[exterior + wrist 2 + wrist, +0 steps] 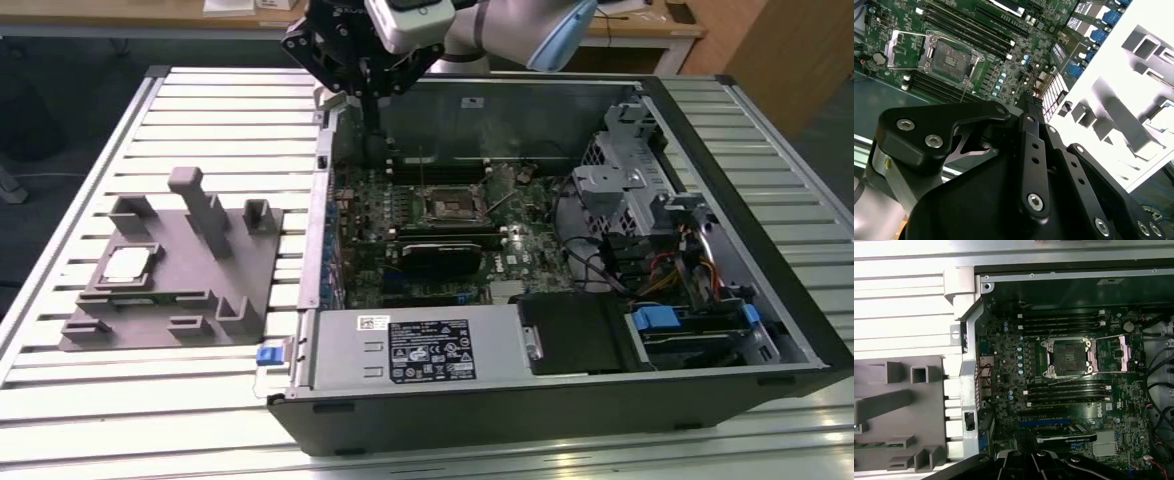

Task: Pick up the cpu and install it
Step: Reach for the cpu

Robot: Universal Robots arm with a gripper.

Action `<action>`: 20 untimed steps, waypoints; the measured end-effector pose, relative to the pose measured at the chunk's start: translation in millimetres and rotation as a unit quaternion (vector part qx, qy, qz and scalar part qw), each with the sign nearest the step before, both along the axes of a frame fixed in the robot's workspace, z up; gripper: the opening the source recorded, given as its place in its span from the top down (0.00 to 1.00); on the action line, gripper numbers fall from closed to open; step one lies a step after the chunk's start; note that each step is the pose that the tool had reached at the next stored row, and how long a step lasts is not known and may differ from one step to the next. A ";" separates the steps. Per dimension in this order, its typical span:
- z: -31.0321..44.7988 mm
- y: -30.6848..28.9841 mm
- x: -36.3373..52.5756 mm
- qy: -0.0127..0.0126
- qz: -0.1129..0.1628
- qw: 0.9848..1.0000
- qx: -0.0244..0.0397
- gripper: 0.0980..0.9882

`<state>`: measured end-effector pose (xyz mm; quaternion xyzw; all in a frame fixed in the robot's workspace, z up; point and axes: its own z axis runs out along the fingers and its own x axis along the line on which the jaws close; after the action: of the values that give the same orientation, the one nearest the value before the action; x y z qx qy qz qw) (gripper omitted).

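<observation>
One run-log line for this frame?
gripper: shut, empty, above computer case | cpu: on grey fixture, untouched | socket: open, empty

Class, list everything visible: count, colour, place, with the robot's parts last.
table: one, silver, slatted, under everything.
fixture block: one, grey, on the table, exterior view's left.
cpu: one, silver-white, lying on the fixture block.
computer case: one, black, open, exterior view's right.
motherboard: one, green, inside the computer case.
socket: one, black, open, on the motherboard.
power supply: one, silver, computer case's near side.
arm: one, pale, above the computer case's far side.
gripper: one, black, over the computer case's far edge, apart from the cpu.
</observation>
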<state>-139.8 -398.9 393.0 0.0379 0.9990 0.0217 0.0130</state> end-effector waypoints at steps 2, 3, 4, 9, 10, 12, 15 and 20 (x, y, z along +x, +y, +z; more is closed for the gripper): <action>0.0 0.0 -1.0 0.000 0.000 1.000 0.000 0.99; -0.1 0.0 -1.5 0.000 0.000 1.000 0.000 0.99; -0.1 0.0 -2.0 0.000 0.000 1.000 0.000 0.99; -0.4 0.0 -4.4 0.000 0.000 1.000 0.000 0.99; -0.4 0.0 -5.0 0.000 0.000 1.000 0.000 0.99; -0.5 0.0 -6.6 0.000 0.000 1.000 0.000 0.99; -0.6 0.0 -9.0 0.001 0.000 1.000 0.000 0.99; -1.0 0.0 -15.4 0.001 0.000 1.000 0.000 0.99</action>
<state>-155.2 -398.9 392.0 0.0379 0.9990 0.0217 0.0124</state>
